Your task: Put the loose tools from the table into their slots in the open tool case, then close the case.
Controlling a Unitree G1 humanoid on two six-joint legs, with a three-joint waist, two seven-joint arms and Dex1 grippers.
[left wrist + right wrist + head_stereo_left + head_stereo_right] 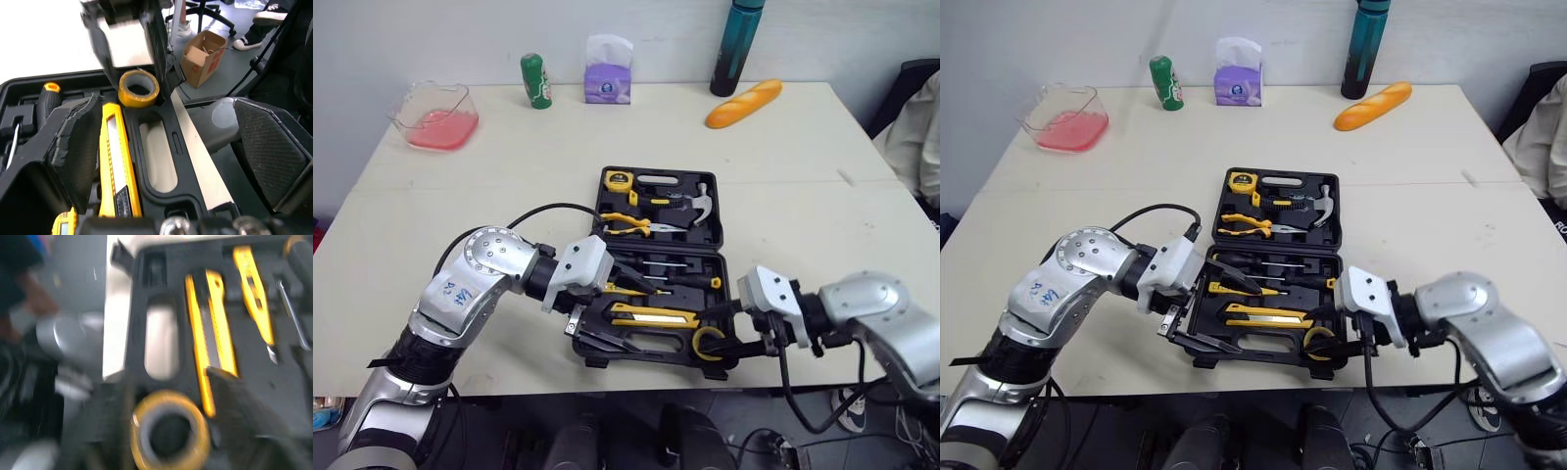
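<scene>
Left eye view: two robot arms at an open tool case (719, 240), lower centre of frame.
Right gripper (713, 337), jaws seemingly clamped on a yellow tape roll (696, 341), hole facing up, at the case's lower-right corner. Left gripper (631, 318), jaws wide apart, straddles the case's lower-left edge, farther from the roll.

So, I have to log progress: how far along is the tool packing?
Mostly done: hammer, pliers and utility knife sit in the tool case, and I see no loose tools on the table. In hand: the right claw is at the yellow tape roll in the case's near corner; the left claw, open, straddles the near edge. Left: closing the case, open flat.
</scene>
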